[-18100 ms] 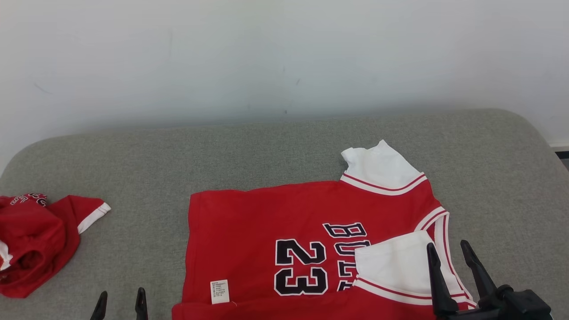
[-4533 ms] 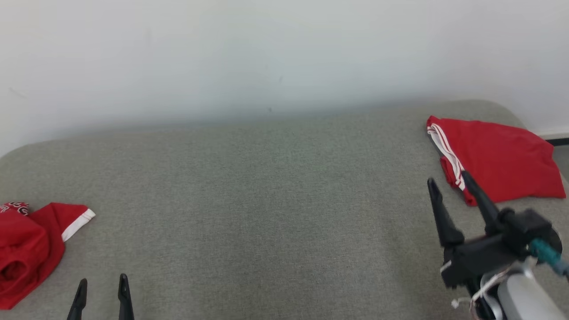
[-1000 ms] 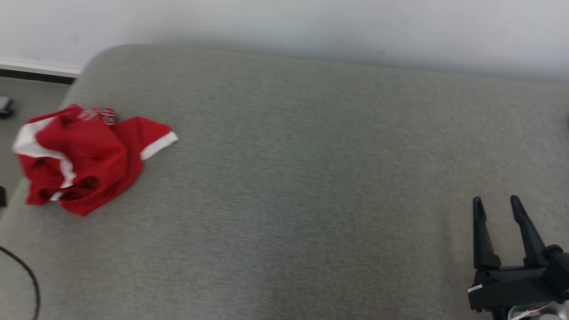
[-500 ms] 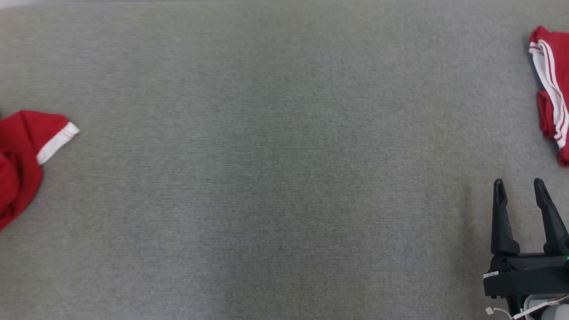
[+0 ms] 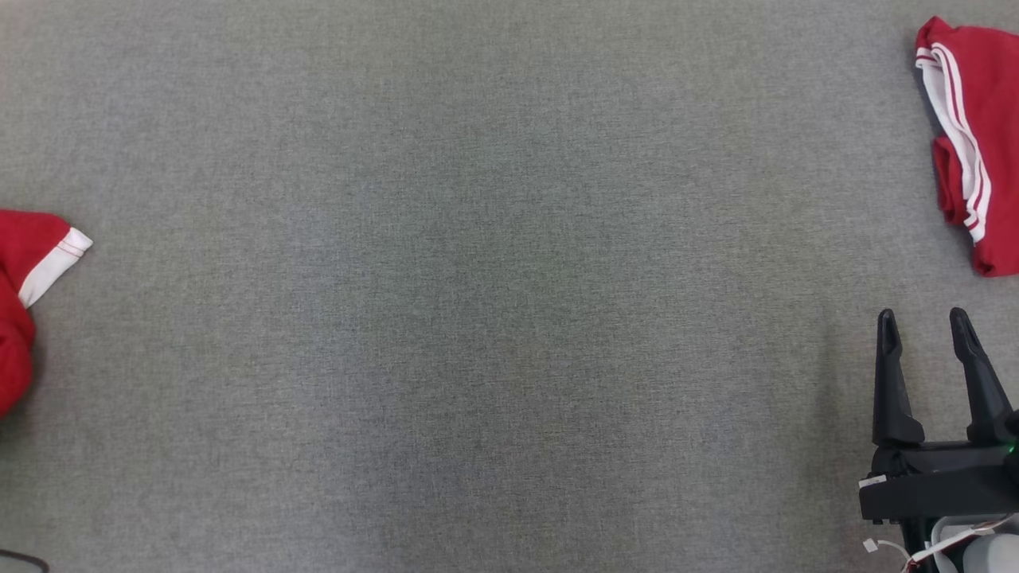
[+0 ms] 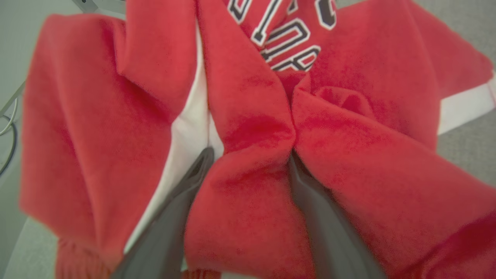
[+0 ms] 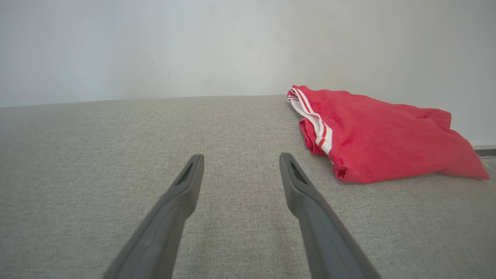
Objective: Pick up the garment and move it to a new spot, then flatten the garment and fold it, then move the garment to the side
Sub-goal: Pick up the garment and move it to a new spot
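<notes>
— What did the head view give you?

— A broad grey woven fabric surface (image 5: 478, 278). At its left edge lay part of a crumpled red jersey (image 5: 24, 263) with a white cuff band. At the upper right lay a folded red garment (image 5: 967, 119) with white side stripes. The two were well apart. The right gripper (image 5: 923, 314) stood at the lower right, below the folded piece and not touching it. Its two dark fingers (image 5: 892, 390) were apart with nothing between them.

— And the left wrist view?

— The left gripper (image 6: 250, 153) sat buried in the crumpled red jersey (image 6: 348, 135). Its fingers (image 6: 170, 224) stood apart, straddling a raised ridge of red cloth, and their tips were in view against the folds. Whether they pressed on that ridge I could not tell. Black-and-white lettering showed at the top. A white band ran beside the finger on that view's left, and the grey surface showed at the far right.

— The right wrist view?

— The right fingers (image 7: 174, 217) were spread and empty, low over the grey surface. The folded red garment (image 7: 379, 135) lay ahead and to the right of them, near but apart, with its striped edge facing them. A pale plain wall (image 7: 193, 46) rose behind.
</notes>
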Motion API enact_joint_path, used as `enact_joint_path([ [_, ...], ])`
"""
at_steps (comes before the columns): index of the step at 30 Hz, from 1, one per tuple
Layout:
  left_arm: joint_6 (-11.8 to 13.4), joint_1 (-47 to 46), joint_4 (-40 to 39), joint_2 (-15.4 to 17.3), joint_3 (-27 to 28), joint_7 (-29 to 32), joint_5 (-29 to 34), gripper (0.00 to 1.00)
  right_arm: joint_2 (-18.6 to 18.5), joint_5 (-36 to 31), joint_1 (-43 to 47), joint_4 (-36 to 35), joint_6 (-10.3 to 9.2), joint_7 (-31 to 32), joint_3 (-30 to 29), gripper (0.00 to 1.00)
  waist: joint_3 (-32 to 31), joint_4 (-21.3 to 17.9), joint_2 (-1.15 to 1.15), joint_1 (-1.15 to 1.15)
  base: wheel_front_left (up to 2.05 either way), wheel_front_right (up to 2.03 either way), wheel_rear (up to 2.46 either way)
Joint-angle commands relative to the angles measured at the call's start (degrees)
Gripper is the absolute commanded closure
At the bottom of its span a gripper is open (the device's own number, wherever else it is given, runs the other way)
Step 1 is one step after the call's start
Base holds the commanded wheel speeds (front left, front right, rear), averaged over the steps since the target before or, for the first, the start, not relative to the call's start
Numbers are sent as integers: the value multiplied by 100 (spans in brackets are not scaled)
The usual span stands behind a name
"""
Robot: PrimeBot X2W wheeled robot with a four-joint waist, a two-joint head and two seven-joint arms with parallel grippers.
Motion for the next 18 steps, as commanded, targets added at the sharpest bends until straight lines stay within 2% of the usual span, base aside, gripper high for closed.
enact_joint_path([
  [1, -26, 105, 123, -191, -118, 104, -40, 81, 13, -39, -69, -20, -1, -6, 10, 0, -12, -17, 1, 0, 0, 0, 0],
  [2, -27, 112, 155, -159, -160, 85, -84, 100, 22, -43, -83, -10, -1, -2, 21, 0, -26, -34, 1, 0, 0, 0, 0],
  [5, -24, 19, 12, -83, -263, -248, -210, 100, 50, -30, -60, 29, -1, -23, 16, 0, -109, -54, 1, 0, 0, 0, 0],
  [9, -11, -328, -327, 290, -315, -1202, -4, 100, 111, 12, -10, 150, -1, -76, 18, 0, -335, -52, 1, 0, 0, 0, 0],
  [13, 25, -607, -802, 390, -454, -2058, 297, 100, 207, 55, 12, 321, -1, -150, 90, 0, -618, -42, 1, 0, 0, 0, 0],
  [15, 61, -825, -1177, 351, -555, -2285, 429, 100, 247, 78, 23, 403, -1, -171, 117, 0, -757, -46, 1, 0, 0, 0, 0],
  [18, 57, -1053, -1802, 267, -773, -2282, 559, 100, 311, 113, 37, 533, -1, -216, 161, 0, -931, -103, 1, 0, 0, 0, 0],
])
